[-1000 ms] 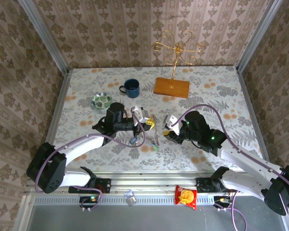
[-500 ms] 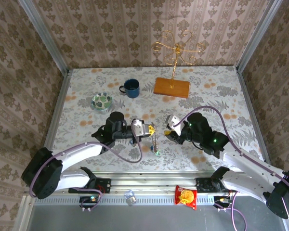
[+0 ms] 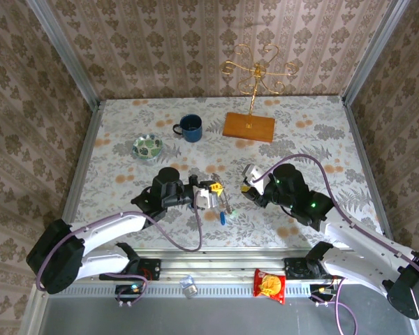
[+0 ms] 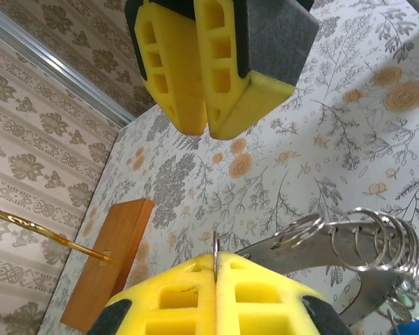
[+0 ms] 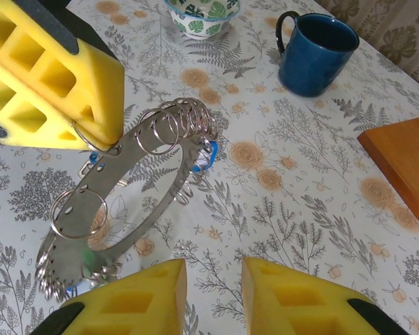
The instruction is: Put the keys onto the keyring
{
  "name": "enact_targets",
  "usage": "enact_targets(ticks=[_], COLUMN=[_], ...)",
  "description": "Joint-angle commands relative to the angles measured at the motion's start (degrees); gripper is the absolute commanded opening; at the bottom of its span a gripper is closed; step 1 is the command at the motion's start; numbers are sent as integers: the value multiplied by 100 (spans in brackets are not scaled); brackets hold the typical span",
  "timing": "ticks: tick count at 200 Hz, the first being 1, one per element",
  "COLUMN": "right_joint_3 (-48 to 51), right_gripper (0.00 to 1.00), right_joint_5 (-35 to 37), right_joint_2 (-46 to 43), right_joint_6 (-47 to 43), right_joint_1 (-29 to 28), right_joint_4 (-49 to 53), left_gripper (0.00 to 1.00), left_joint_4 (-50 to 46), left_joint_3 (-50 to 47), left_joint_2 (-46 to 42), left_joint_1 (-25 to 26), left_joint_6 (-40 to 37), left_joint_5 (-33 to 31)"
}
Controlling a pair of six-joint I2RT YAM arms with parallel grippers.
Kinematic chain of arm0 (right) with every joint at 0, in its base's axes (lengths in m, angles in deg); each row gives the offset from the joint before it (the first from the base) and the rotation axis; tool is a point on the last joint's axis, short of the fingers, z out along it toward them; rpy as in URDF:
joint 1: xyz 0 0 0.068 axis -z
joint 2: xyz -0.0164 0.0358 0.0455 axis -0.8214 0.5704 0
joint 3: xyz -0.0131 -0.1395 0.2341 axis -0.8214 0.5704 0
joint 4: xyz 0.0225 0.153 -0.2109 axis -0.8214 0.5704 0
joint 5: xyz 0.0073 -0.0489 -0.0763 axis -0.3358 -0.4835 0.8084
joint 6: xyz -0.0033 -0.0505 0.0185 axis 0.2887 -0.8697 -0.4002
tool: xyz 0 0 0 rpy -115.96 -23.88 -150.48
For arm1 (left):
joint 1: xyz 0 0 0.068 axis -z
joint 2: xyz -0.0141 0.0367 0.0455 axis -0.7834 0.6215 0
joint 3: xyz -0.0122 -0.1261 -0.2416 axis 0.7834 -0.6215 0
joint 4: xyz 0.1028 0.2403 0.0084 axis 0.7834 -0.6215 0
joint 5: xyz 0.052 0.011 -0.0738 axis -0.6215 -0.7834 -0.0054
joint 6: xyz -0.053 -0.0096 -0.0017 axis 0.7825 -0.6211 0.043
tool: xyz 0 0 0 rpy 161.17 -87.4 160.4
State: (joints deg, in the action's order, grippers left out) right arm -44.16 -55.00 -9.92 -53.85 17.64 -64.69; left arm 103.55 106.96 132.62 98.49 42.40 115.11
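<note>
The keyring is a flat silvery band hung with several small split rings, held upright above the table. My left gripper is shut on one of its small split rings, and its yellow pads show at the upper left of the right wrist view. A blue tag of the keys shows just in front of the band, and a green one at its low end. My right gripper is open with nothing between its fingers, a short way right of the keyring. From above, my left gripper and right gripper face each other.
A blue mug and a green-patterned dish stand at the back left. A wooden base with a gold wire stand is at the back centre. A red snack packet lies on the front rail.
My left gripper has kept the keyring about where it was. My right gripper has shifted only a little.
</note>
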Motion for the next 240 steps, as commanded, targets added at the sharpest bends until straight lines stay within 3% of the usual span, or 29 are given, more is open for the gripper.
enact_targets(ticks=[1, 41, 68, 112, 147, 176, 200, 240], right_joint_3=[72, 142, 119, -348, -519, -813, -1197, -2279], right_gripper=[29, 32, 32, 33, 32, 32, 30, 28], right_joint_5=[184, 445, 678, -412, -537, -344, -243, -1042], right_joint_2=[-85, -118, -38, 419, 991, 1582, 2374, 4101], right_joint_6=[33, 177, 449, 1281, 1707, 2163, 3093, 4618], right_joint_1=[12, 5, 8, -3, -308, -676, -998, -1117], right_joint_4=[-172, -350, -451, -84, -73, 12, 115, 502], left_gripper=[0, 0, 0, 0, 0, 0, 0, 0], left_joint_4=[178, 110, 118, -799, -1930, -2658, -3246, -4098], left_joint_3=[-44, -58, -16, 137, 117, 50, -23, -105], left_joint_2=[-179, -297, -509, -1308, -2080, -2734, -3255, -3769], left_joint_1=[63, 63, 8, -570, -1107, -1429, -1727, -2046], left_joint_6=[-259, -93, 557, 1848, 2695, 3282, 3664, 4164], left_joint_5=[-45, -270, -761, -1355, -2105, -2840, -3297, -3908])
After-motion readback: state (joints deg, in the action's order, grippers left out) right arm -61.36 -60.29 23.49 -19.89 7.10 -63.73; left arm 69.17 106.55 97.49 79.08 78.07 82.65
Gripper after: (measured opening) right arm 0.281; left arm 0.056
